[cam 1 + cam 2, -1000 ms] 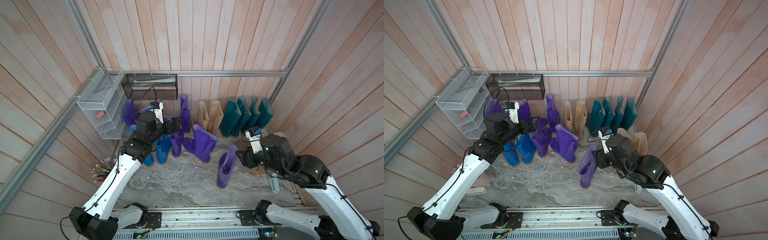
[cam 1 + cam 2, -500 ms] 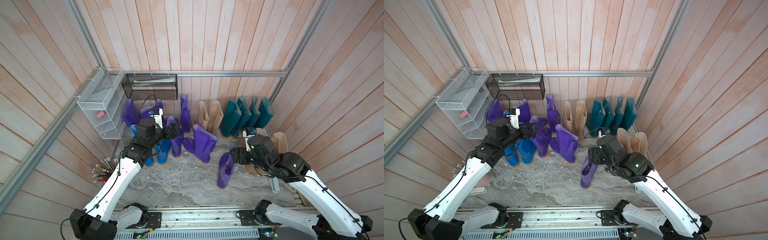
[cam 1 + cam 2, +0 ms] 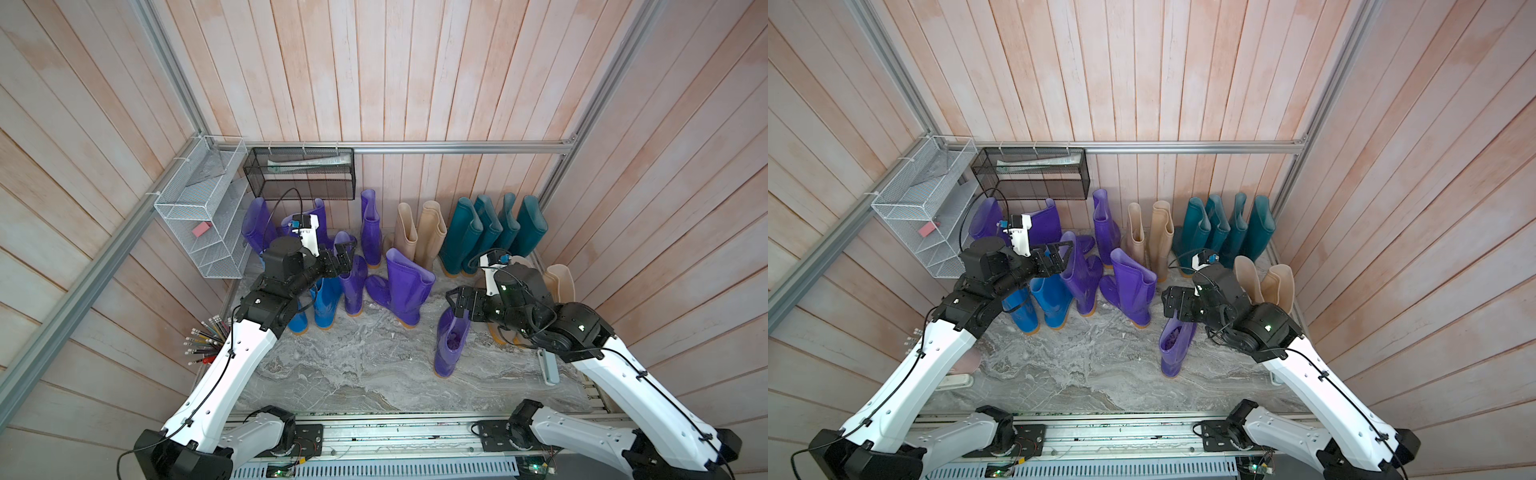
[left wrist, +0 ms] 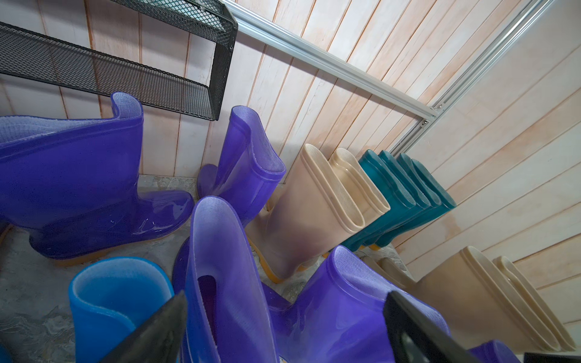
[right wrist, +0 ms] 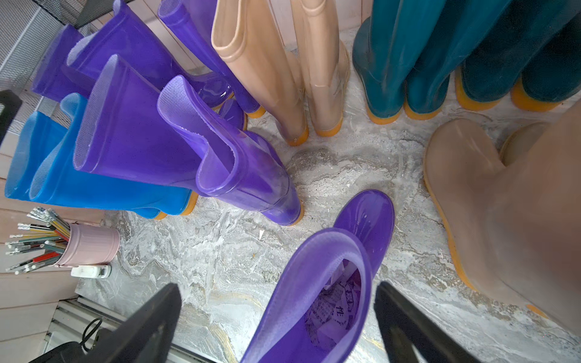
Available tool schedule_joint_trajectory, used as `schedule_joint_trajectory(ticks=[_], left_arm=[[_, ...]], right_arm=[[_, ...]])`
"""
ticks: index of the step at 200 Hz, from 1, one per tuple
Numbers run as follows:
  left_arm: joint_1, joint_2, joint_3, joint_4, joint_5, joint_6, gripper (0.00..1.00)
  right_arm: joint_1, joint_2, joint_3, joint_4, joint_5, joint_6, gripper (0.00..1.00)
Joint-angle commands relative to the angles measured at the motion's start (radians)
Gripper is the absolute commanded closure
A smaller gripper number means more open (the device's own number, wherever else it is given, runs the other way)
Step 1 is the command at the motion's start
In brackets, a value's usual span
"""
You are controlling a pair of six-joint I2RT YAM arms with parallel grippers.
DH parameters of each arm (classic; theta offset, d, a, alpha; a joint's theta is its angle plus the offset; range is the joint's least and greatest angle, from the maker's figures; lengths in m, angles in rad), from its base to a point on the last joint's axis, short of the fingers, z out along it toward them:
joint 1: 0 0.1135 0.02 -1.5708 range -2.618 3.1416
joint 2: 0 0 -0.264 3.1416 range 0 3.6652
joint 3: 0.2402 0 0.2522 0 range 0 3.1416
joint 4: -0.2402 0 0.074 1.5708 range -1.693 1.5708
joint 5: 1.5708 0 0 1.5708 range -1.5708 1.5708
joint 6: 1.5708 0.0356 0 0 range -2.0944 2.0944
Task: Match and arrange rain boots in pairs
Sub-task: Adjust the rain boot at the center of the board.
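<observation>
Toward the desk's (image 3: pixel 353 374) front-right, a lone purple rain boot (image 3: pixel 450 345) stands upright, apart from its fellows, with the right tool (image 3: pixel 456 305) spread wide over its rim, gripping nothing. Left tool (image 3: pixel 345 257), equally wide, straddles another purple boot (image 3: pixel 353 291), probably its intended partner.

Upright purple boot (image 5: pixel 314 276) between wide-apart jaws

boot row (image 3: pixel 490 232) behind, lone boot (image 3: pixel 451 345) in front
</observation>
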Motion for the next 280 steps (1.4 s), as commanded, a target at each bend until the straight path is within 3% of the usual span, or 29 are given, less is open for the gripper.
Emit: schedule_joint_trajectory(ticks=[1, 87, 107, 140, 149, 185, 242, 280], left_arm=[[0.005, -0.021, -0.018, 0.022, 0.025, -0.003, 0.0], [0.008, -0.006, -0.018, 0.025, 0.038, -0.006, 0.0], [0.007, -0.006, -0.017, 0.023, 0.034, -0.003, 0.0], [0.011, -0.008, -0.018, 0.024, 0.036, -0.005, 0.0], [0.012, -0.009, -0.017, 0.024, 0.039, -0.008, 0.0], [0.014, -0.015, -0.018, 0.024, 0.042, -0.007, 0.0], [0.016, -0.018, -0.022, 0.03, 0.042, -0.008, 0.0], [0.017, -0.012, -0.022, 0.029, 0.043, -0.007, 0.0]], right_arm=[[-0.004, 0.0, -0.013, -0.064, 0.046, 0.032, 0.02], [-0.005, 0.036, -0.082, -0.074, 0.075, -0.004, 0.03], [-0.004, 0.033, -0.065, -0.082, 0.086, -0.021, 0.24], [-0.018, 0.046, -0.012, -0.132, 0.056, -0.086, 0.88], [-0.028, 0.059, 0.009, -0.159, 0.036, -0.13, 1.0], [-0.055, 0.109, 0.089, -0.261, 0.021, -0.316, 1.0], [-0.077, 0.128, 0.109, -0.198, 0.154, -0.404, 1.0], [-0.094, 0.138, 0.104, -0.089, 0.044, -0.42, 1.0]])
